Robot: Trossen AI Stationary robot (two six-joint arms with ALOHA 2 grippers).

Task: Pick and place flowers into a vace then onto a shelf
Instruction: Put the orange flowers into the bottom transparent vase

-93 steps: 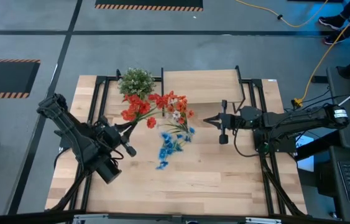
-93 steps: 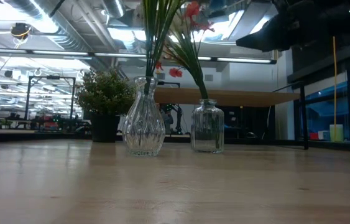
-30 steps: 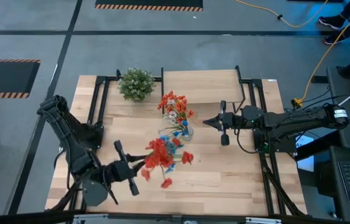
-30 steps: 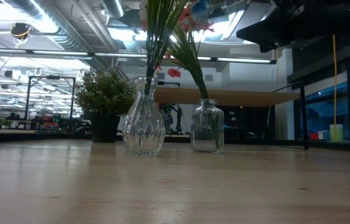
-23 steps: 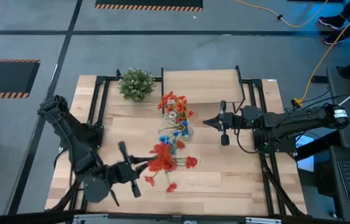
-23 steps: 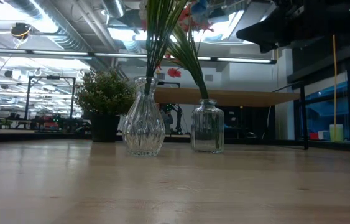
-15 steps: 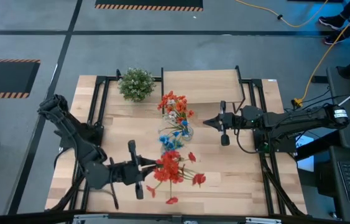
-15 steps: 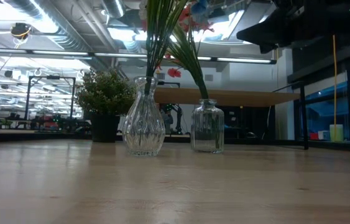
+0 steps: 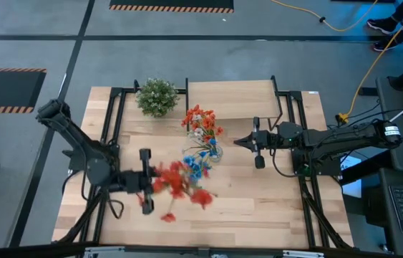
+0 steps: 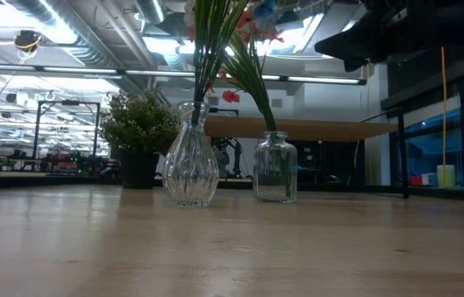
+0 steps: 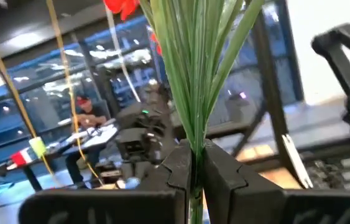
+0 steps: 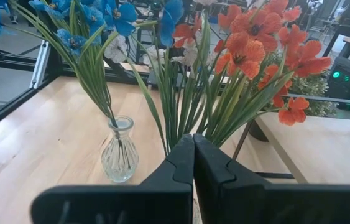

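Note:
My left gripper (image 9: 152,185) hovers over the table's left-near part, shut on a red-orange flower spray (image 9: 178,184). Its green stems (image 11: 194,106) rise between the fingers in the left wrist view. A ribbed glass vase (image 12: 119,153) holds the blue spray (image 12: 100,15). It stands on the table (image 9: 273,201) beside a glass jar (image 10: 274,167) that holds the other red-orange and pale sprays (image 9: 201,122). My right gripper (image 9: 238,141) is shut, level, just right of these vases; its fingers (image 12: 193,155) hide the jar. The shelf (image 9: 233,97) stands at the far edge. My left gripper pinches the bundle of green stems (image 11: 193,152) between its two fingers (image 11: 178,171), coming level from the table's left. The flower heads (image 9: 183,188) reach out toward the table's right. The spray is lifted clear of the table.
A bushy potted plant (image 9: 157,95) stands at the far-left, beside the shelf. Black frame rails (image 9: 112,115) run along both sides of the table. Bare tabletop lies in front of the vases (image 10: 232,247). A person sits in the room beyond (image 11: 86,112).
My left gripper carried the red-orange spray a little toward the table's right and near edge, then swung back toward the left. The spray stays lifted and shows blurred now. Over the last three seconds it came from near the potted plant toward the near edge.

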